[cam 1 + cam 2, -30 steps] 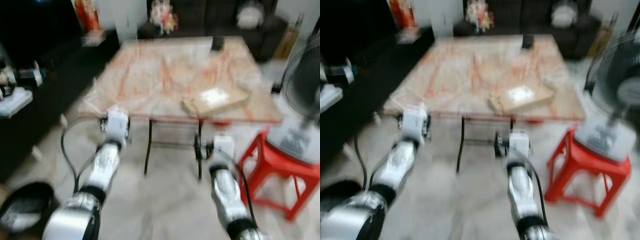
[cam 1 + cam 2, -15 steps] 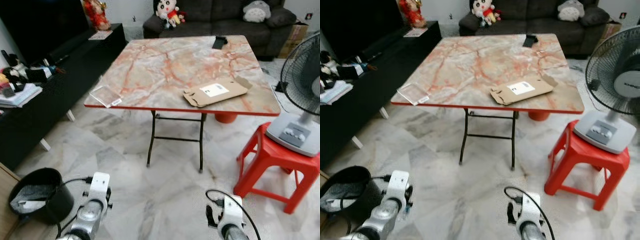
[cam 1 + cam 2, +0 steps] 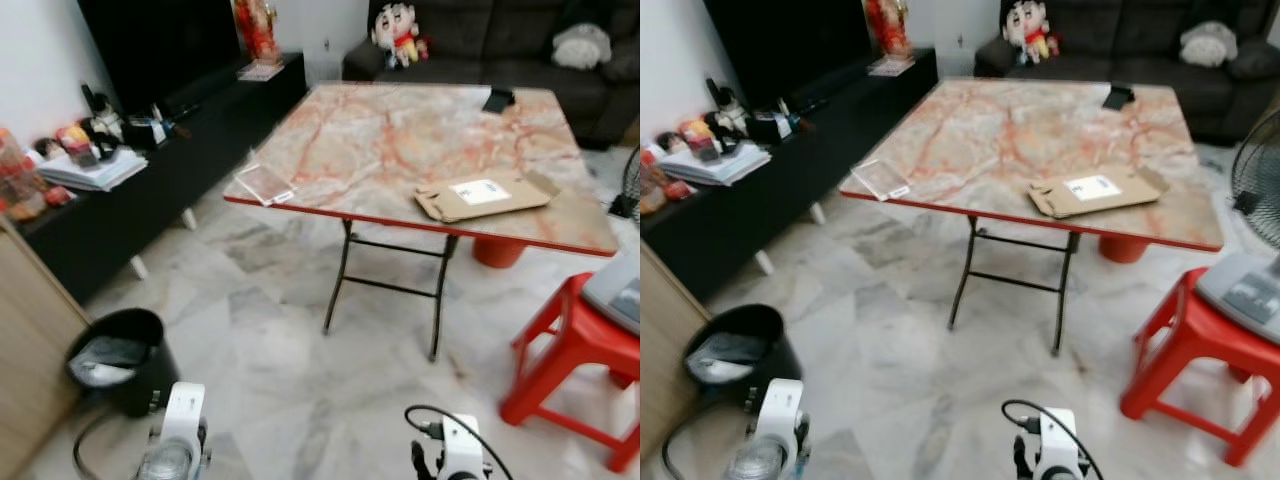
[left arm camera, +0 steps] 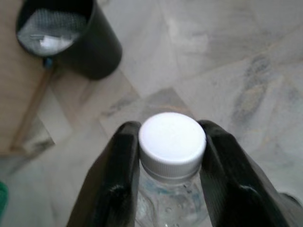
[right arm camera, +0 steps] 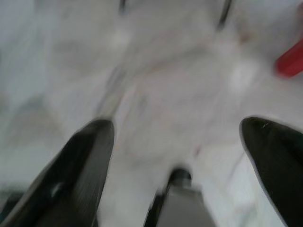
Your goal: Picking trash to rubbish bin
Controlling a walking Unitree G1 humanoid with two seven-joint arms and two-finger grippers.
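My left gripper (image 4: pixel 171 156) is shut on a clear plastic bottle (image 4: pixel 172 189) just below its white cap (image 4: pixel 172 139), held well above the marble floor. The black rubbish bin (image 3: pixel 118 360) stands on the floor at my lower left, with crumpled white trash inside; it also appears beyond the bottle as the bin (image 4: pixel 71 40) in the left wrist view. My left arm (image 3: pixel 178 435) hangs just right of the bin. My right gripper (image 5: pixel 177 156) is open over bare floor, holding nothing. A flat cardboard package (image 3: pixel 485 195) and a clear plastic case (image 3: pixel 264 183) lie on the marble table (image 3: pixel 400 140).
A red stool (image 3: pixel 575 350) carrying a fan base stands at the right. A black TV cabinet (image 3: pixel 150 190) with clutter runs along the left, and a wooden panel (image 3: pixel 25 370) is beside the bin. A dark sofa (image 3: pixel 500 40) sits behind the table.
The camera has swung left, bringing the bin and cabinet further into view. Both arms have dropped.
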